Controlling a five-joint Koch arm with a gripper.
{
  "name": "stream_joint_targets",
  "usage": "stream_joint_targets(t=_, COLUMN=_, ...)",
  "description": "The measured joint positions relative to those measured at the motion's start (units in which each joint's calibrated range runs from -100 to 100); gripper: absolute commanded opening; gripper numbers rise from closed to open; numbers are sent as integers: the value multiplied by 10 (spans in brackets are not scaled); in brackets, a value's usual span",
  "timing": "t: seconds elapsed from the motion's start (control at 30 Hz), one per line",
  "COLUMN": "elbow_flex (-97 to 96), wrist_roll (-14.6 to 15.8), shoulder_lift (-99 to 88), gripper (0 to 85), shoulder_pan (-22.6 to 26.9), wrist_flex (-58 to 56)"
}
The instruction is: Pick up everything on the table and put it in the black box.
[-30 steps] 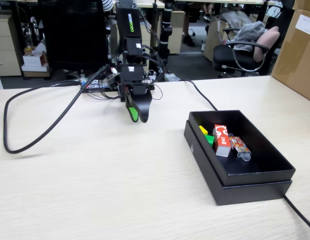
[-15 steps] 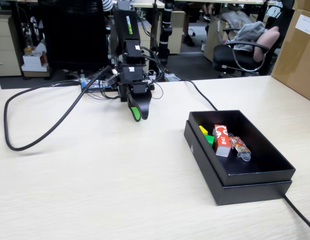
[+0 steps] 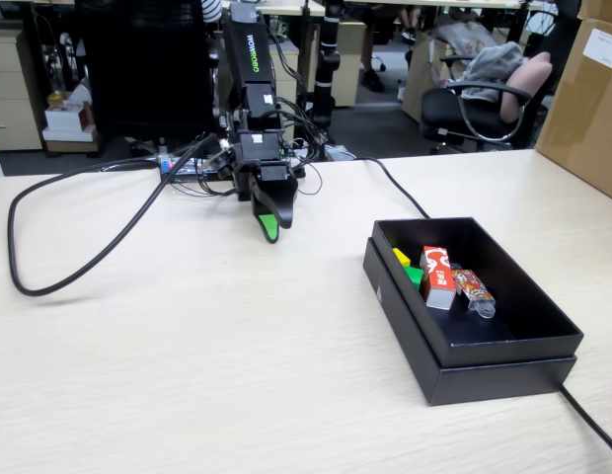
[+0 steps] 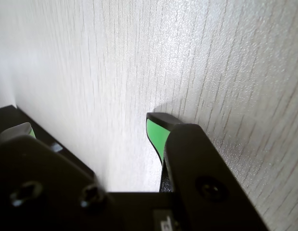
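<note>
The red carton [image 3: 437, 276] with white swirl print lies inside the black box [image 3: 503, 351], with the yellow cube [image 3: 401, 257] and green cube [image 3: 414, 275] tucked against its left side and an orange patterned packet [image 3: 473, 288] just beside it on the right. The box sits at the right of the pale wood-grain bench [image 3: 188, 365], well apart from the arm. The hand [image 3: 270, 229] hangs over the bench near the arm's base, green-lined tip pointing down, holding nothing; its jaws look drawn together in the fixed view, though the wrist view shows both green tips [image 4: 156, 132], standing apart. Compared with a second ago, the hand has stayed about where it was, only turning slightly. A thick black cable [image 3: 79, 267] loops across the bench at left.
</note>
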Motion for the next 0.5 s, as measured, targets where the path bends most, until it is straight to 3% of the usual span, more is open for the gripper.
stream_joint_targets(t=0.5, elbow_flex=-23, wrist_roll=-1, shoulder_lift=-34, gripper=488, shoulder_pan=-7, wrist_flex=7)
